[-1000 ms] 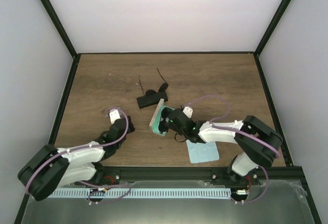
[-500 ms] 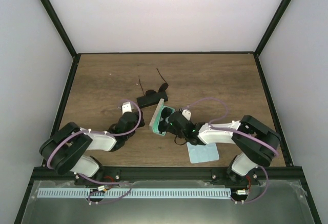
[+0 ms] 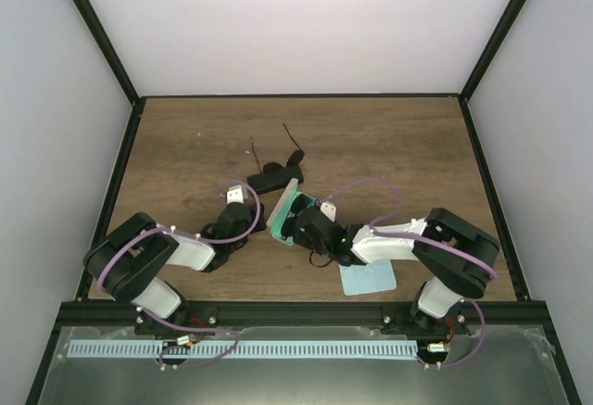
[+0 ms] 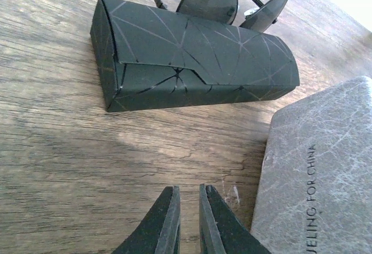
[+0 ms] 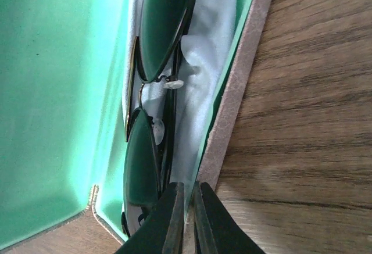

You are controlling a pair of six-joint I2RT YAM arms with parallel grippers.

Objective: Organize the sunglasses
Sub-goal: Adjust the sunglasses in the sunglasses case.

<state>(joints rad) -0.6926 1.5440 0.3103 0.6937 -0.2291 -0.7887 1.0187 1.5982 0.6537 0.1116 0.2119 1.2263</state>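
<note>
One pair of sunglasses lies folded on a light blue cloth inside the open grey case with its green lining. My right gripper is shut, its tips at the case's near rim beside the lower lens. A second pair of sunglasses rests on the table just behind the closed black case, arms spread. My left gripper is shut with nothing in it. It hovers low over the wood between the black case and the grey case's lid.
Another light blue cloth lies flat near the front edge beside the right arm. The black case and the second sunglasses sit mid-table, close to the grey case. Black frame rails border the wooden table.
My left arm has swung forward and right, bringing its gripper up next to the grey case. The right gripper edged slightly left along the case. Both grippers closed a little more.
</note>
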